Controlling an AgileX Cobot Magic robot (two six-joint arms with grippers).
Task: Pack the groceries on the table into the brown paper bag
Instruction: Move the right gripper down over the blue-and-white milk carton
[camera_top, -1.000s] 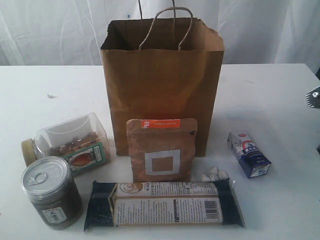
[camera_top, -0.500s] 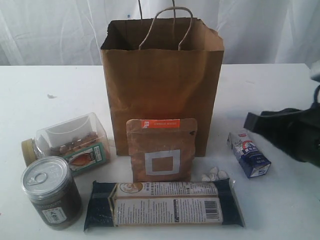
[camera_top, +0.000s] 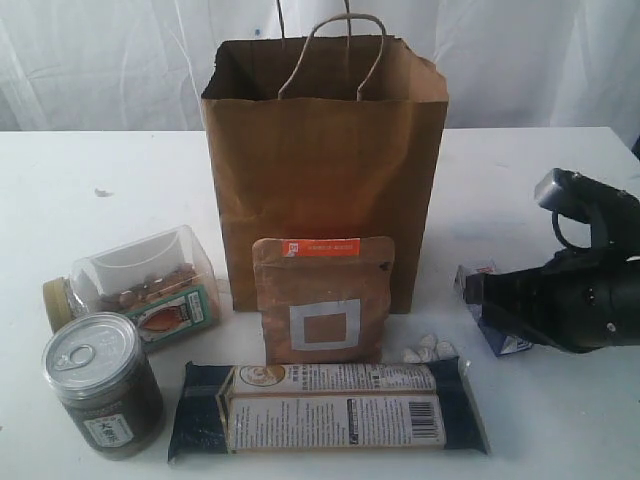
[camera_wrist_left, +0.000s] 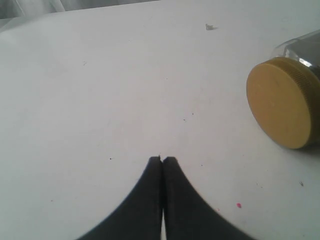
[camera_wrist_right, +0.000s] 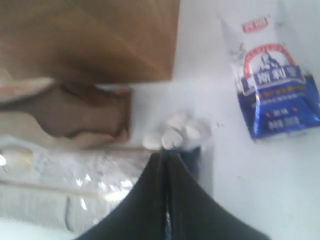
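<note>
Blue-white carton (camera_wrist_right: 272, 85) just beside closed right end effector (camera_wrist_right: 166, 154)

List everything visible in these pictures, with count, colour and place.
paper bag: one, brown, upright at the table's middle back
pouch: one, brown with orange label, upright before the bag
nut jar: one, clear with yellow lid, on its side, left of the bag
dark jar: one, silver lid, upright, front left
long packet: one, dark blue, flat before the pouch
carton: one, blue and white, right of the bag
small lumps: a few, white, between pouch and carton
table: one, white, under everything
curtain: one, white, behind the table
left pincer: one, black, shut, above bare table near the nut jar's lid
right pincer: one, black, shut, near the carton
</note>
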